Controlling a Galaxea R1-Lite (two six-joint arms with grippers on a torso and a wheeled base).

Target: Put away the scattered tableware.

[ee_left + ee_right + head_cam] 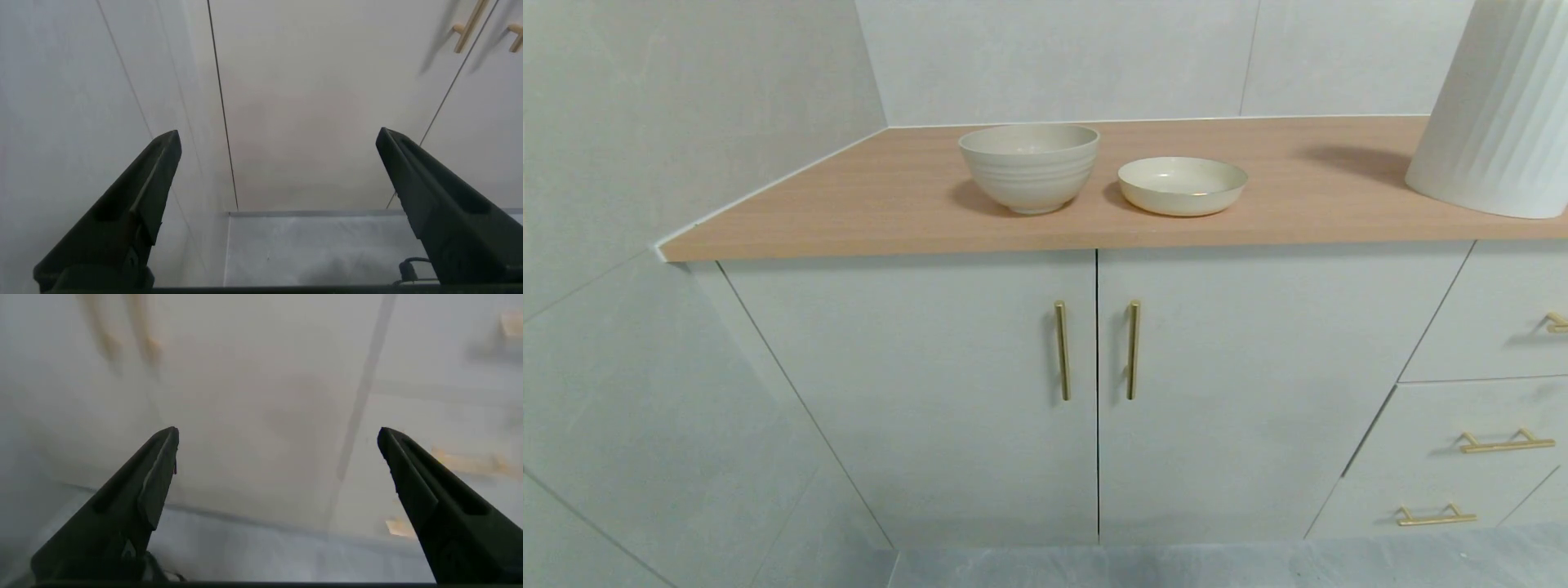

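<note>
A deep cream bowl (pixel 1030 165) with ribbed sides stands on the wooden countertop (pixel 866 204). Just to its right sits a shallow cream dish (pixel 1182 185), apart from the bowl. My left gripper (pixel 278 147) hangs low in front of the white cabinet doors (pixel 327 106), open, with nothing between its fingers. My right gripper (pixel 278 445) is also open and holds nothing, facing the cabinet front (pixel 261 392) near the floor.
Below the counter are two shut cabinet doors with gold bar handles (pixel 1062 349) (pixel 1132 349). Drawers with gold handles (pixel 1506 443) are at the right. A tall white ribbed container (pixel 1503 114) stands at the counter's right. A tiled wall closes off the left side.
</note>
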